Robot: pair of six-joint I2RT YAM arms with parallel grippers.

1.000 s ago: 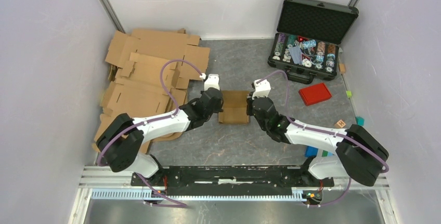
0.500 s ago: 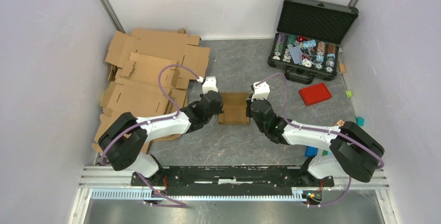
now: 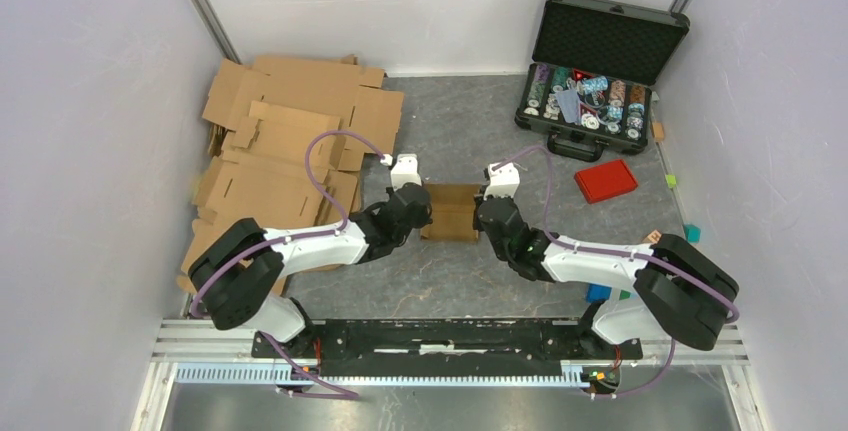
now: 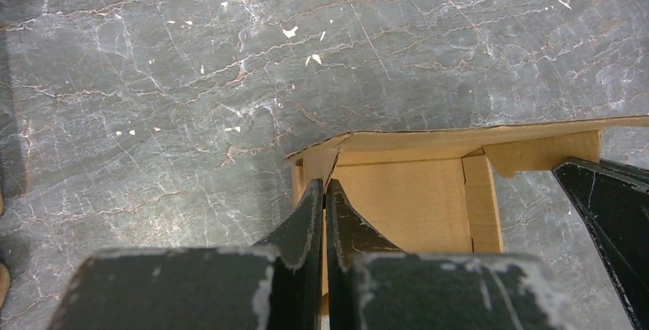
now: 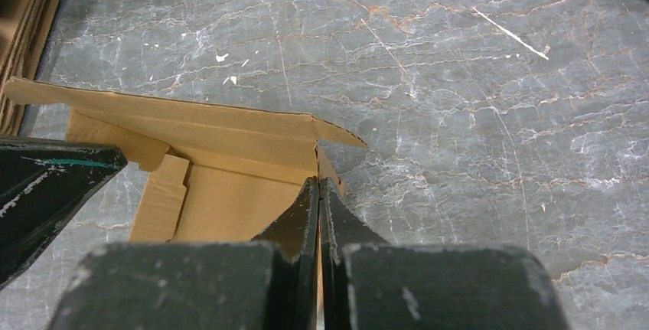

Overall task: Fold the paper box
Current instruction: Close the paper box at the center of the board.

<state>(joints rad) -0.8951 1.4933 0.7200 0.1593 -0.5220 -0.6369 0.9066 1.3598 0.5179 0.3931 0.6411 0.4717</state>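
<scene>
Grey marbled counter (image 3: 450,281) carries the paper box (image 3: 450,213) at its middle, between the two arms. Left tool (image 4: 325,192) and right tool (image 5: 318,192) are each pinched tight on a side wall of the box. Over the last second both wrists have drawn slightly toward the bases, with the box staying between them. This looks like steadying the raised walls so the long far flap can be folded next.

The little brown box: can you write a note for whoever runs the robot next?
Left gripper: shut, pinching the left wall of the paper box.
Right gripper: shut, pinching its right wall.
Box: on the table between the two arms, open on top.
Done: walls partly raised, far wall up.
Left: likely tuck the remaining flaps and close it.
</scene>
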